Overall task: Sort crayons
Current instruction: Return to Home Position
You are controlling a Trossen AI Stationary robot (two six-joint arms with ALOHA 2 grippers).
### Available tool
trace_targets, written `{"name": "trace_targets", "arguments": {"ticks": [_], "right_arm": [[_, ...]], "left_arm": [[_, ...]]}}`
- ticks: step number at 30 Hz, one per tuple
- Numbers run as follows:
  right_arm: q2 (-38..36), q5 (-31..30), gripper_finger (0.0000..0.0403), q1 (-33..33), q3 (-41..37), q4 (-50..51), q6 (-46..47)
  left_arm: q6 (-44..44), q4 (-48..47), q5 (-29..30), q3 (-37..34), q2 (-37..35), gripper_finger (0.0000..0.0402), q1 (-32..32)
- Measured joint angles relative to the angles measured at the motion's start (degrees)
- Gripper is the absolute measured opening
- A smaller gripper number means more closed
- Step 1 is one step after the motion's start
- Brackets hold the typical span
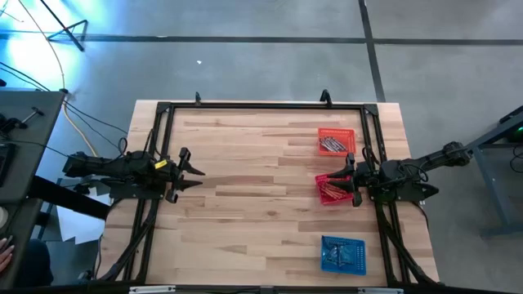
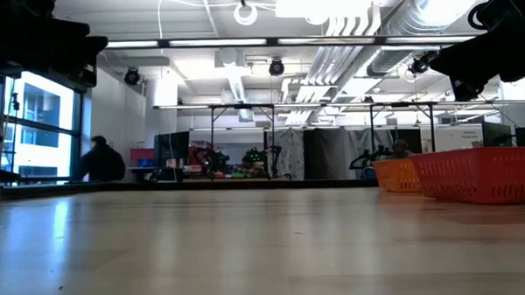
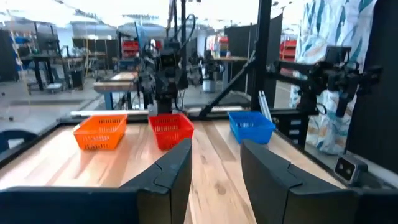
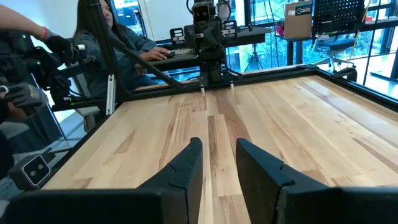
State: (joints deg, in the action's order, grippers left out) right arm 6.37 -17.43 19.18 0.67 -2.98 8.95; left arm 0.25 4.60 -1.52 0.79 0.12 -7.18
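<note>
Butcher-block table (image 1: pixel 245 212) with a black frame rail along its edges. The whole middle and left part of the top is bare wood, wide open between the two arms.

Three perforated baskets stand in a column down the right side, each apart from the next:
- orange basket (image 1: pixel 337 140) near the far rail
- red basket (image 1: pixel 333 189) in the middle
- blue basket (image 1: pixel 343 254) near the front edge

In the low view the red basket overlaps the orange one at the right.

Two arms, one per side. The left gripper (image 1: pixel 194 170) hangs over the table's left part, well apart from every basket. Its jaws are parted a moderate gap with nothing between them. The right gripper (image 1: pixel 350 178) sits over the red basket's outer rim, jaws parted too and empty.

The crayons are short thin sticks. The grey crayons (image 1: pixel 333 144) lie in a loose bunch in the orange basket, several of them, too small to count. The orange crayons (image 1: pixel 330 193) lie packed side by side in the red basket, count unreadable. What is in the blue basket cannot be made out.

One person (image 4: pixel 106 31) sits beyond the table's left side.
</note>
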Motion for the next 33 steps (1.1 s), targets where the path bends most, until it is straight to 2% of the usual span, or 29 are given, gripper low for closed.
{"name": "trace_targets", "arguments": {"ticks": [5,8,33], "right_arm": [[0.0,0.0,0.0092,0.0,0.0,0.0,0.0],[0.0,0.0,0.0092,0.0,0.0,0.0,0.0],[0.0,0.0,0.0092,0.0,0.0,0.0,0.0]], "left_arm": [[0.0,-2.0,-0.2,0.0,0.1,0.0127,-0.4],[0.0,-4.6,1.9,0.0,0.1,0.0127,-0.8],[-2.1,-4.3,2.4,0.0,0.1,0.0127,-2.8]]}}
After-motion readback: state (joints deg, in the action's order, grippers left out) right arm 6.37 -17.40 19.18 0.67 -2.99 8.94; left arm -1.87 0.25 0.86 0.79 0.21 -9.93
